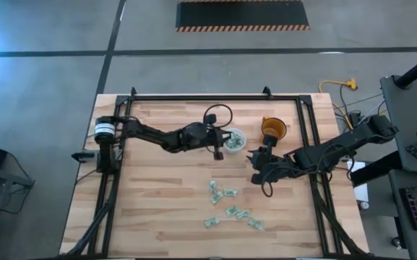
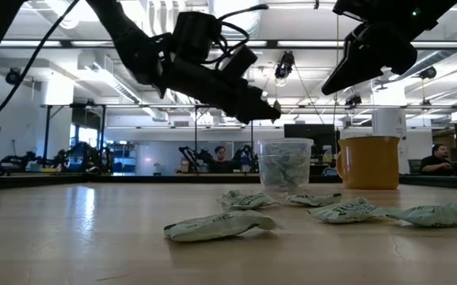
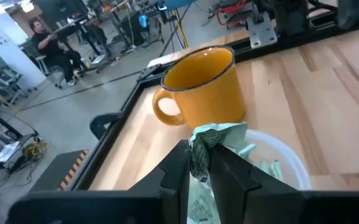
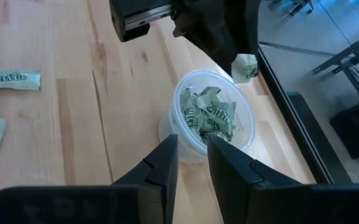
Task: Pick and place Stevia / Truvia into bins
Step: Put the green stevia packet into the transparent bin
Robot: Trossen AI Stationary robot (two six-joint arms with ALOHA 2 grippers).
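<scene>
I have the left gripper [image 3: 199, 163] hanging just above the clear plastic cup [image 1: 234, 140], its jaws clenched on one crumpled Stevia sachet [image 3: 205, 144]. The cup already holds several sachets and sits on the worktop [image 1: 157, 195] just beside the orange mug [image 1: 273, 128], at the mug's 8 o'clock. More loose sachets [image 1: 231, 206] lie at the cup's 6 o'clock. My right gripper [image 4: 191, 163] hovers near the cup, jaws parted a little and empty
</scene>
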